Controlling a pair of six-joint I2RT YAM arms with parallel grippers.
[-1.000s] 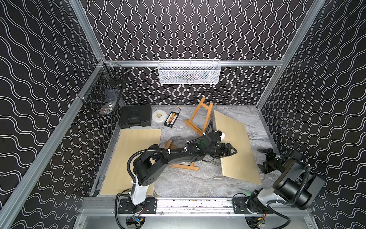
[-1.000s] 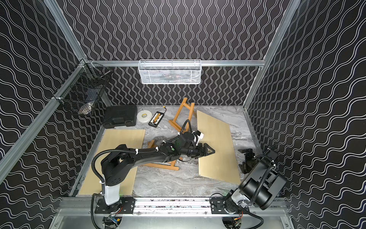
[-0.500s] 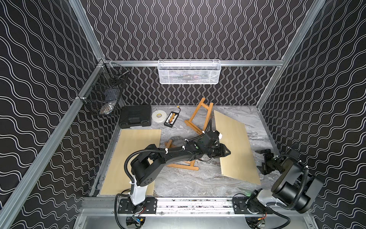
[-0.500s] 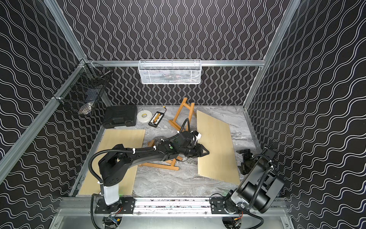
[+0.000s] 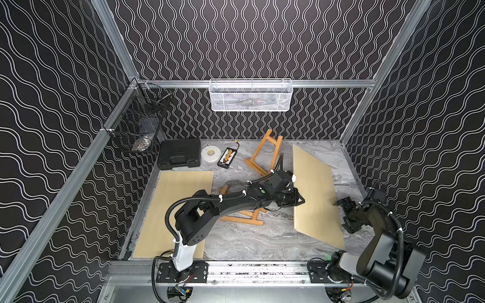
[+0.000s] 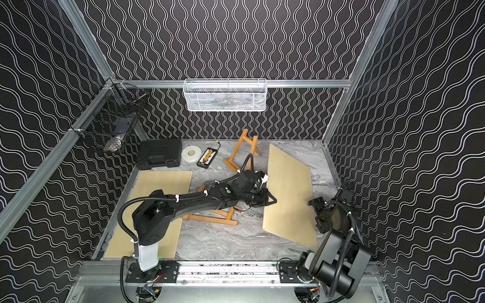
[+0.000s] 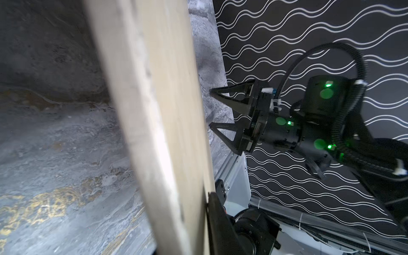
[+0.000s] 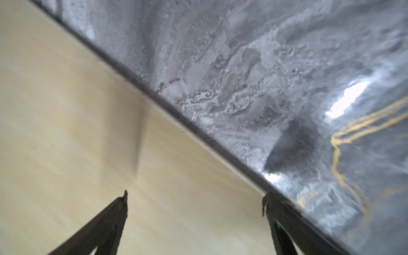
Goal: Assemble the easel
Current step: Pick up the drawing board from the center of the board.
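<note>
Left fingers pinch board edge | right fingers spread, astride opposite edge

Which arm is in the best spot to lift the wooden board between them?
Probably the left: the left gripper is pinched on the edge of the wooden board. The right gripper is open at the opposite edge, holding nothing.

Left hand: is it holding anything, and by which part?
Left hand pinches the wooden board by its long edge nearest the lying easel frame; right hand open.
</note>
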